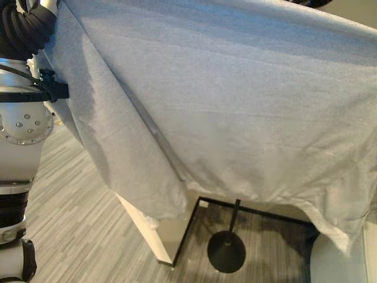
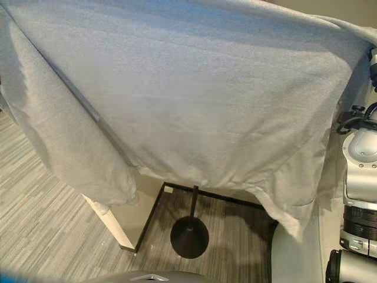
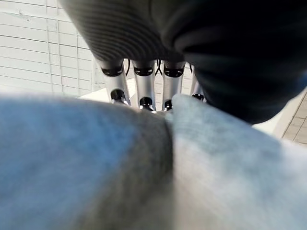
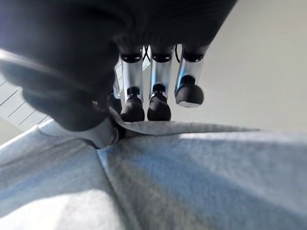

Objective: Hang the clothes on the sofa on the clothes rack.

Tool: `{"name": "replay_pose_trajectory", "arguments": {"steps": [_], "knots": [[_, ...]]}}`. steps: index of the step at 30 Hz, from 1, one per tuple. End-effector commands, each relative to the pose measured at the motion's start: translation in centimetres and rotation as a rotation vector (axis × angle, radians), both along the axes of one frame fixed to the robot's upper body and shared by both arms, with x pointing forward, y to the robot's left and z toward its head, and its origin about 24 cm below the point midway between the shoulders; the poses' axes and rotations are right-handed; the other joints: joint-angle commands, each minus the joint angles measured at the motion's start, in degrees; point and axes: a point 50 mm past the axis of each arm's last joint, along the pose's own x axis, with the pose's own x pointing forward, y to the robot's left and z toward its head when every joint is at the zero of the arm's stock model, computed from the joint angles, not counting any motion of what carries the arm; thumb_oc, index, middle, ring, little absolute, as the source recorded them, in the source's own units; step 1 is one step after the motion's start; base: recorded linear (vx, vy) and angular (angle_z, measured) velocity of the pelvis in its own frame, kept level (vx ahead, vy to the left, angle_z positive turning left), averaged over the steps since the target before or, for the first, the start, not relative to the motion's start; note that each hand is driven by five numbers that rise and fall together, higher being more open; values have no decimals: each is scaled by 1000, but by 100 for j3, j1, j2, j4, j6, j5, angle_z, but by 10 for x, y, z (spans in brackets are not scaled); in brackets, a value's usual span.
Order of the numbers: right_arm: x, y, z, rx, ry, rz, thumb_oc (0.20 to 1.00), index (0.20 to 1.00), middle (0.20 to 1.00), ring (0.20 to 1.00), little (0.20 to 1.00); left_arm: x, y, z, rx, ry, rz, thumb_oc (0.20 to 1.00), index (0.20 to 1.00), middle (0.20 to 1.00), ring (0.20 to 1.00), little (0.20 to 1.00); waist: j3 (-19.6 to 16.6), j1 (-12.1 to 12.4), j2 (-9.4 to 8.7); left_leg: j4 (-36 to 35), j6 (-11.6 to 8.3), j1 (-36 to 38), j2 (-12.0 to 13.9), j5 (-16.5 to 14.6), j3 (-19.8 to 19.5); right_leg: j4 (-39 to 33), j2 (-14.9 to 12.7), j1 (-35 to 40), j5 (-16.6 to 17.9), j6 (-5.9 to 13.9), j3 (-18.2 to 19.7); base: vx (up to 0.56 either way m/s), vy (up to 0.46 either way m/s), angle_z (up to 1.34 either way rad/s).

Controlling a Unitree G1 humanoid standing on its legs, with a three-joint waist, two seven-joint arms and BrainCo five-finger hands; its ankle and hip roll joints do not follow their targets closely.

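**A:** Across the left eye view, shirt point(image 1: 235, 100) is stretched wide and held up high, top edge running side to side, hem hanging down. That edge is its long axis, sloping a bit lower toward the robot's right. Below it a stand point(image 1: 227, 247) with a round black base on the floor; can't tell if that's the rack.

**B:** Right eye?

**A:** Same spread, one fold draping down on the robot's left.

**B:** Left wrist?

**A:** Left hand point(image 3: 144, 91): fingers go down behind the cloth ridge, tips hidden. Can't tell the grip.

**B:** Right wrist?

**A:** Right hand point(image 4: 148, 103): fingers curled, dark tips pinching a bunched cloth edge against the thumb.

**B:** Risks?

**A:** My guess: shirt blocks the head camera, so alignment with the rack is near blind. Small pinch could slip under tension, dropping one corner. Hem could snag the stand.
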Motion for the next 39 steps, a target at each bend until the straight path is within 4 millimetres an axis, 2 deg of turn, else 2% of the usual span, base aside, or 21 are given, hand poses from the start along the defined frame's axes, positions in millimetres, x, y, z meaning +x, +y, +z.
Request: {"name": "replay_pose_trajectory", "arguments": {"steps": [1, 8, 11, 16, 18, 20, 21, 23, 26, 32, 35, 39], "knots": [[-10, -2, 19, -18, -80, 12, 200, 200, 200, 200, 200, -1, 7, 6, -49, -35, 9, 200, 200, 200, 200, 200, -212, -1, 68, 69, 115, 14, 287, -617, -648, 100, -481, -510, -376, 564, -142, 0, 0, 0], [12, 8, 19, -89, 36, 24, 200, 200, 200, 200, 200, 16, -15, 2, -21, 35, -75, 200, 200, 200, 200, 200, -181, -21, 86, 69, 102, 5, 305, -605, -633, 100, -475, -505, -392, 554, -132, 0, -28, 0], [30, 14, 17, -151, 137, 3, 200, 200, 200, 200, 200, 30, -36, -6, 9, 100, -145, 200, 200, 200, 200, 200, -160, -33, 110, 69, 97, -10, 318, -602, -639, 100, -468, -512, -407, 546, -120, -2, -46, -1], [50, 20, 15, -163, 206, 3, 200, 200, 200, 200, 200, 46, -57, -11, 57, 149, -173, 200, 200, 200, 200, 200, -133, -38, 130, 69, 91, -26, 332, -594, -654, 100, -453, -506, -433, 538, -109, -1, -35, 0], [68, 30, 13, -173, 257, 28, 200, 200, 200, 200, 200, 59, -73, -17, 65, 197, -207, 200, 200, 200, 200, 200, -111, -20, 126, 69, 79, -38, 345, -574, -669, 100, -444, -499, -448, 523, -137, 4, -60, -1], [75, 34, 15, -179, 268, 36, 200, 200, 200, 200, 200, 64, -77, -17, 60, 206, -215, 200, 200, 200, 200, 200, -91, -25, 133, 69, 73, -52, 348, -565, -680, 100, -439, -504, -454, 517, -148, 1, -52, 0], [84, 42, 17, -184, 282, 51, 200, 200, 200, 200, 200, 72, -85, -21, 61, 232, -224, 200, 200, 200, 200, 200, -80, -5, 128, 69, 63, -76, 353, -539, -696, 100, -428, -511, -462, 509, -167, 0, -53, 1], [85, 43, 19, -184, 278, 51, 200, 200, 200, 200, 200, 73, -85, -19, 61, 228, -222, 200, 200, 200, 200, 200, -66, -15, 133, 69, 61, -84, 353, -537, -700, 100, -428, -516, -462, 508, -171, -5, -37, 2], [99, 54, 35, -177, 266, 64, 200, 200, 200, 200, 200, 86, -102, -19, 55, 257, -244, 200, 200, 200, 200, 200, -31, 2, 132, 69, 36, -164, 372, -487, -746, 100, -405, -548, -479, 498, -191, -5, -61, 2], [104, 62, 62, -157, 197, 69, 200, 200, 200, 200, 200, 94, -114, -10, 60, 249, -244, 200, 200, 200, 200, 200, -22, 20, 154, 69, -16, -265, 389, -421, -804, 100, -366, -575, -525, 479, -245, 7, -37, 2], [99, 59, 80, -136, 127, 58, 200, 200, 200, 200, 200, 91, -119, 3, 55, 207, -263, 200, 200, 200, 200, 200, -37, 39, 149, 69, -65, -322, 410, -383, -851, 100, -334, -575, -571, 461, -302, 15, -35, 9], [92, 56, 88, -116, 71, 61, 200, 200, 200, 200, 200, 87, -121, 9, 51, 176, -278, 200, 200, 200, 200, 200, -51, 41, 136, 69, -90, -355, 414, -368, -881, 100, -306, -556, -614, 443, -351, 4, -17, 10]]}}
